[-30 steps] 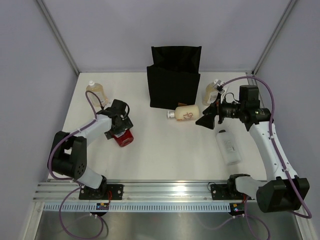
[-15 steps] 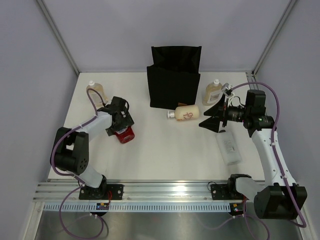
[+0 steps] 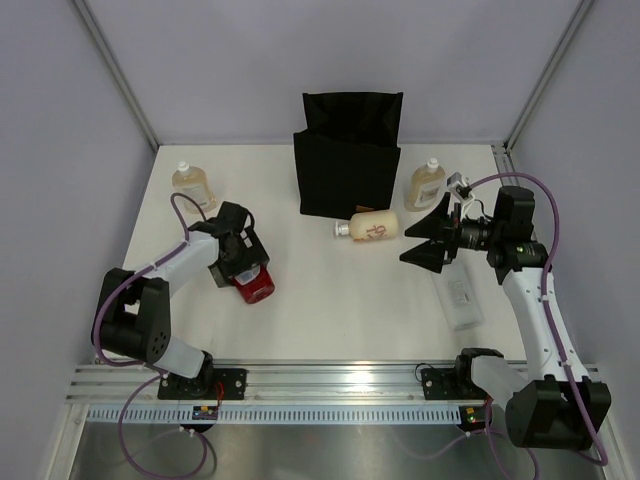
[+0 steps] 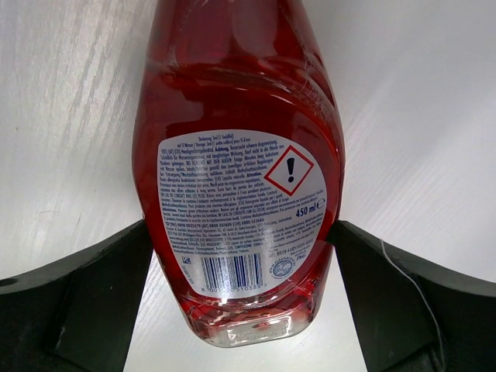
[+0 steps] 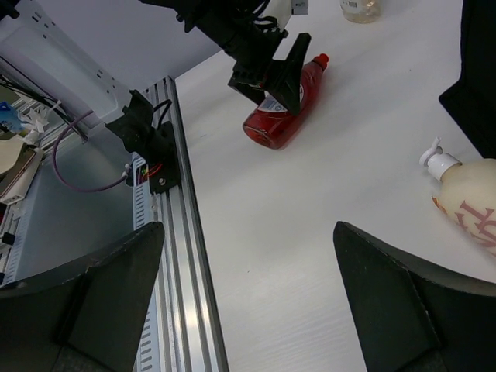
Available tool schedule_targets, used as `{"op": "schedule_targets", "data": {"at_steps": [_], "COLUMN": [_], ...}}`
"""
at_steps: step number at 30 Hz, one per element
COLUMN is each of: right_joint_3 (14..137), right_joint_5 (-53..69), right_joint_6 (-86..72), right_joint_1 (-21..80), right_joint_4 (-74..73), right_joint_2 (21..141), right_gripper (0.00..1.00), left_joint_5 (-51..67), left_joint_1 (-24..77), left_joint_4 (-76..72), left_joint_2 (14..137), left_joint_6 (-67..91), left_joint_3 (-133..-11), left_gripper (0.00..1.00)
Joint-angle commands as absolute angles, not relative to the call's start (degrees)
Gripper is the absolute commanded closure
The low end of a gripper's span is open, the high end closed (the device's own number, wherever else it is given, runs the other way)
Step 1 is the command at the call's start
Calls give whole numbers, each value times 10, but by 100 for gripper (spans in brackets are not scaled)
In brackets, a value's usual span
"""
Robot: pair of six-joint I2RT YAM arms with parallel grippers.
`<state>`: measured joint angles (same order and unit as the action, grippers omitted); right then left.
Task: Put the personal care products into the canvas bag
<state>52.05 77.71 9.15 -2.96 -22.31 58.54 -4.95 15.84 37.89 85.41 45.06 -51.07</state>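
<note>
Red bottle (image 3: pixel 254 287) has slid a little toward the near edge of the bench (image 3: pixel 340 310) with the left jaws, and the right arm has barely moved.
The left jaws are open around the red bottle (image 4: pixel 239 170), one finger beside each flank near its base, its label facing the wrist camera. It lies on the bench, well apart from the bag (image 3: pixel 347 155), to its left and nearer. The right jaws gape wide with nothing between them, near the pump bottle (image 3: pixel 372 228) lying just before the bag.
</note>
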Motion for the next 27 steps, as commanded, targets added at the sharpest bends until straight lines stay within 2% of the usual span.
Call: {"op": "schedule_targets", "data": {"at_steps": [1, 4, 12, 17, 27], "right_joint_3": [512, 504, 492, 491, 497], "right_joint_5": [816, 827, 851, 859, 867], "right_joint_6": [84, 84, 86, 91, 117], "right_joint_1": [-37, -43, -55, -62, -69], "right_joint_4": [-192, -185, -180, -184, -211], "right_joint_2": [574, 562, 555, 557, 560], "right_gripper": [1, 1, 0, 1, 1], "left_joint_5": [-26, -23, -109, -89, -50], "left_joint_1": [160, 159, 158, 145, 106], "left_joint_4": [425, 427, 454, 437, 403], "left_joint_2": [860, 853, 793, 787, 891], "left_joint_6": [434, 411, 351, 293, 255], "left_joint_3": [-496, -500, -555, -579, -629], "left_gripper": [1, 1, 1, 1, 1]}}
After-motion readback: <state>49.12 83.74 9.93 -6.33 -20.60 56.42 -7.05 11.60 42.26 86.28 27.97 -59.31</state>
